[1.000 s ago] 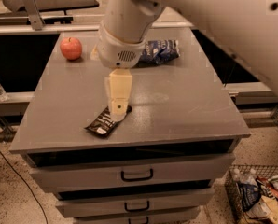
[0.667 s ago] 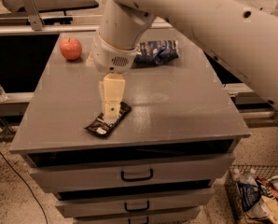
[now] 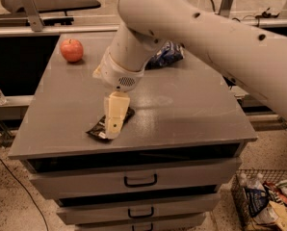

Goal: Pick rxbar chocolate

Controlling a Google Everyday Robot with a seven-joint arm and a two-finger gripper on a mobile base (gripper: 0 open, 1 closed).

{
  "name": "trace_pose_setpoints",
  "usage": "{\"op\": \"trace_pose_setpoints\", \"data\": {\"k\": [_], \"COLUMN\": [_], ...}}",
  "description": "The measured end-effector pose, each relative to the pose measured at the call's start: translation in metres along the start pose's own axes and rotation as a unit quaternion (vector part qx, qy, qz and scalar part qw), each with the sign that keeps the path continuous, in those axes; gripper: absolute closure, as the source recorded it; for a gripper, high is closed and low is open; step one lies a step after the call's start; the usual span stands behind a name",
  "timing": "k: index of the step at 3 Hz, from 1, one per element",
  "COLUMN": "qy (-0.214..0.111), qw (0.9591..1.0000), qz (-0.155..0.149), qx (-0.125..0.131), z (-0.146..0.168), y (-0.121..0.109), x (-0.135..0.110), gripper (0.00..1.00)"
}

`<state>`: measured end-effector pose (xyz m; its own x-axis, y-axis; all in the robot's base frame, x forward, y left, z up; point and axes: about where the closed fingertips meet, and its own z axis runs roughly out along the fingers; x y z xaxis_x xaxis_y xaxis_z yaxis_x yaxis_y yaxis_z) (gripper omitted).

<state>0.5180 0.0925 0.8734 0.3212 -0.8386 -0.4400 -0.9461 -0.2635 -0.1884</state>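
An apple [image 3: 71, 50] and a blue snack bag [image 3: 168, 55] lay well behind the rxbar chocolate [image 3: 96, 130]; the arm angled down, gripper [image 3: 112, 129] over it, grasp unclear.

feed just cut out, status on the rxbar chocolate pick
Gripper down at rxbar chocolate, front left of cabinet top. Bar lying flat, not lifted. Apple and blue snack bag far back, clear of it.

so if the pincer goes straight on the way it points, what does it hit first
The black chocolate bar. The pincer points down right over it, near the front edge of the grey cabinet top, so the wrapper likely comes first; whether they already touch is unclear.
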Motion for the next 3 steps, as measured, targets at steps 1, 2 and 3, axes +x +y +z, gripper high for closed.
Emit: {"op": "trace_pose_setpoints", "data": {"k": [1, 2, 3], "qy": [-0.009, -0.014, -0.017], "qw": [0.9996, 0.999, 0.9984], "qz": [0.017, 0.029, 0.041], "qx": [0.021, 0.03, 0.035], "z": [0.009, 0.019, 0.031], "y": [0.0, -0.003, -0.003], "x": [0.014, 0.023, 0.036], "gripper": [0.0, 0.0, 0.25]}}
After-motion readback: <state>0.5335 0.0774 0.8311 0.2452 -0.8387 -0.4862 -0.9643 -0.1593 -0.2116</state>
